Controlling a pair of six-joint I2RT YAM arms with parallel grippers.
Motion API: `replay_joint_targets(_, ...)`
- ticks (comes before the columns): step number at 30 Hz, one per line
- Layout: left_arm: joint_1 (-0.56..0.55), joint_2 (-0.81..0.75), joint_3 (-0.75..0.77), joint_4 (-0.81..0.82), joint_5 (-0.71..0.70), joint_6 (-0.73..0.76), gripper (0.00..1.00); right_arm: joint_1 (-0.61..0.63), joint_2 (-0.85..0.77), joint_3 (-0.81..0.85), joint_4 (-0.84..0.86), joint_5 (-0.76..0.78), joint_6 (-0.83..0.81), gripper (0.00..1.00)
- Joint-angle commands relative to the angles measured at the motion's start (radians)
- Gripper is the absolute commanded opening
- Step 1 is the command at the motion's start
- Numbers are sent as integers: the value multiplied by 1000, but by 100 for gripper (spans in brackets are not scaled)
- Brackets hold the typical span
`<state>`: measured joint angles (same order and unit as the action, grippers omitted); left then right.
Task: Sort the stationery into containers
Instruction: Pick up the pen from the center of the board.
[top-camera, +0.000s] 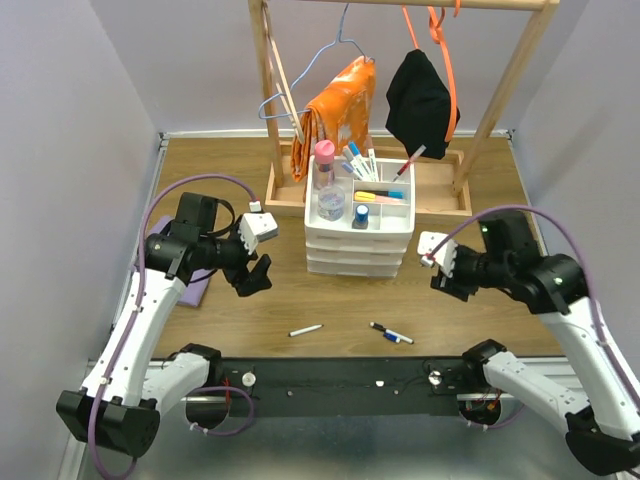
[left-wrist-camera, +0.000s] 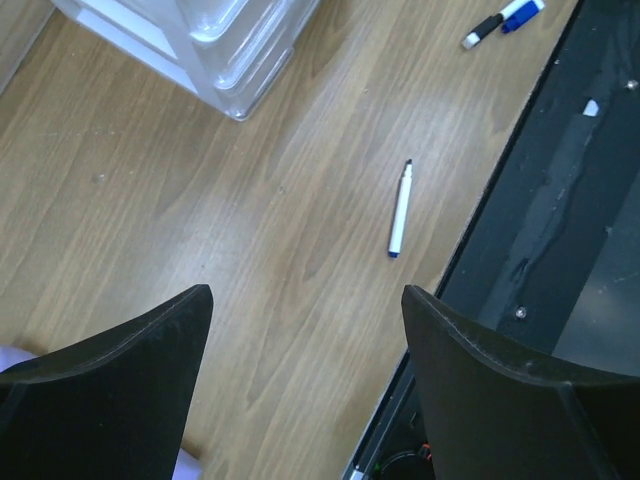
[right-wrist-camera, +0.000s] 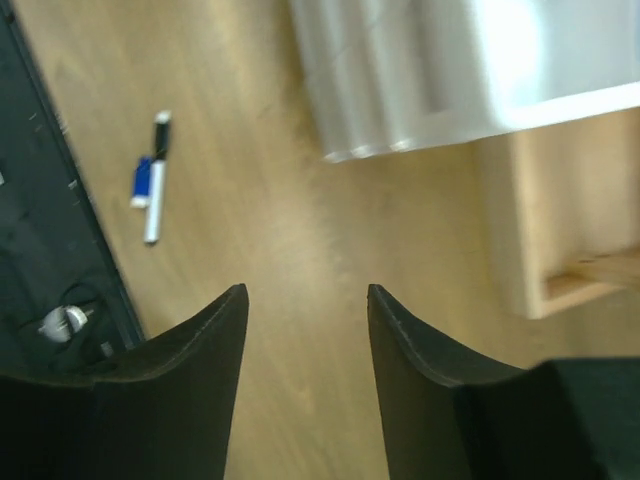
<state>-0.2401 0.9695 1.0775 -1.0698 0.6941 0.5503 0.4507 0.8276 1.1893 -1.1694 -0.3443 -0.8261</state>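
The white divided tray (top-camera: 398, 214) tops a white drawer unit (top-camera: 358, 252) at mid table; it holds several pens, a pink-capped bottle (top-camera: 324, 172) and a blue-capped bottle (top-camera: 361, 215). A white pen (top-camera: 306, 329) lies on the table near the front; it also shows in the left wrist view (left-wrist-camera: 400, 211). A white-and-black pen beside a blue marker (top-camera: 392, 334) lies to its right; the pair also shows in the right wrist view (right-wrist-camera: 152, 183). My left gripper (top-camera: 256, 277) is open and empty left of the drawers. My right gripper (top-camera: 446, 280) is open and empty to their right.
A wooden clothes rack (top-camera: 290, 190) stands behind the drawers with an orange cloth (top-camera: 338, 110) and a black cloth (top-camera: 420, 95) hanging. A purple cloth (top-camera: 196, 288) lies under my left arm. The black base rail (top-camera: 340, 380) runs along the near edge.
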Motion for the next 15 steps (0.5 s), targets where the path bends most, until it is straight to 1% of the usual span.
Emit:
replay_joint_targets(1,-13,29,44,68,-129,-79,85,5,108,-134,-6,-134,-13,52)
replay_joint_targets(2,-11,35,47,77,-142,-85,85,5,131,-170,63,-150,34,49)
replay_joint_targets(4,-11,51,51,91,-162,-90,85,25,186,-198,137,-163,83,49)
replay_joint_targets(5,-10,57,62,91,-177,-92,85,46,206,-223,208,-151,134,49)
replay_joint_targets(7,-7,72,71,93,-191,-96,85,144,241,-246,261,-85,171,49)
replay_joint_targets(8,-4,75,75,96,-200,-104,85,192,267,-258,313,-55,226,49)
replay_joint_targets(9,-2,75,75,99,-208,-108,85,283,280,-287,342,15,257,49)
replay_joint_targets(10,5,78,75,108,-211,-115,85,322,292,-298,370,48,280,49)
replay_joint_targets(11,10,77,73,113,-215,-128,85,360,321,-309,434,76,341,50)
replay_joint_targets(12,16,80,71,114,-215,-133,83,411,338,-313,468,147,381,50)
replay_joint_targets(15,36,78,78,110,-217,-159,83,442,396,-313,562,197,511,51)
